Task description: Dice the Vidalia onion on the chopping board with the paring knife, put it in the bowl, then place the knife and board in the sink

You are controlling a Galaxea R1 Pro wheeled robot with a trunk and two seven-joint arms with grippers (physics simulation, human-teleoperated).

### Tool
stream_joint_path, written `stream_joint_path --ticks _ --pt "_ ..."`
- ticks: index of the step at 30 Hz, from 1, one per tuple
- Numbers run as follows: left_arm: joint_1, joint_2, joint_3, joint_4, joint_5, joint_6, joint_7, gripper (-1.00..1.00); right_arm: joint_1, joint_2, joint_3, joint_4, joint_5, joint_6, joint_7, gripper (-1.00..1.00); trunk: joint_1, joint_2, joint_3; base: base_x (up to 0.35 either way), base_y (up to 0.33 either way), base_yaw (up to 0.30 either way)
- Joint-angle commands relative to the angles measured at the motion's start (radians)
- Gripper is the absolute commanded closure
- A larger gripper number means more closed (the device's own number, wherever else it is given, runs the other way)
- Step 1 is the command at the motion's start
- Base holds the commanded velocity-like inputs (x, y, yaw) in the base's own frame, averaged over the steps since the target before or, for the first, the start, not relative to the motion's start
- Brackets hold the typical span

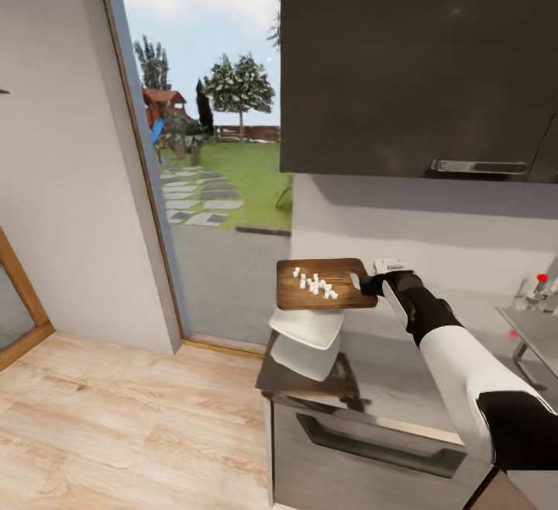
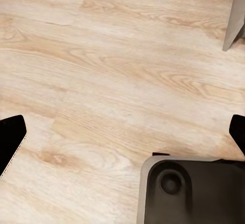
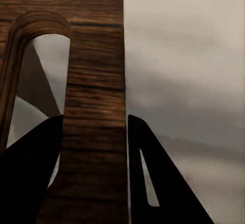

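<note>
A pale wood-plank floor runs up to a plain grey wall on the left, with a strip of wooden frame at its lower edge. A tall glass opening looks out on bright daylight: lawn, stepping stones, trees and a small red-roofed hut. Right of it hangs 1 dark wall cabinet with a metal bar handle, above a light grey back wall.

A right arm is seen in the head view, clad in smooth white shells, with black at the wrist and at the elbow joint. The right gripper is finished in black. In the wrist views, black wedge-shaped fingers are shown, one with a narrow slot cut through it.
</note>
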Motion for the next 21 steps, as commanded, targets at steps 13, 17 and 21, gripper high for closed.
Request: stream_joint_path --ticks 13,17,21 --pt "0.0 -0.001 -0.009 -0.002 0.01 -0.001 0.002 -1.0 -0.001 -0.002 0.006 0.001 -0.003 -0.001 0.005 1.0 0.001 -0.002 0.004 0.039 0.08 0.0" --pt "0.0 -0.001 -0.009 -0.002 0.01 -0.001 0.002 -1.0 -0.001 -0.002 0.006 0.002 0.0 -0.003 0.008 1.0 0.001 -0.002 0.004 0.0 0.0 0.0" --pt "0.0 -0.001 -0.009 -0.002 0.01 -0.001 0.002 -1.0 -0.001 -0.002 0.006 0.003 0.0 -0.004 0.01 1.0 0.001 -0.002 0.004 0.0 0.103 0.0"
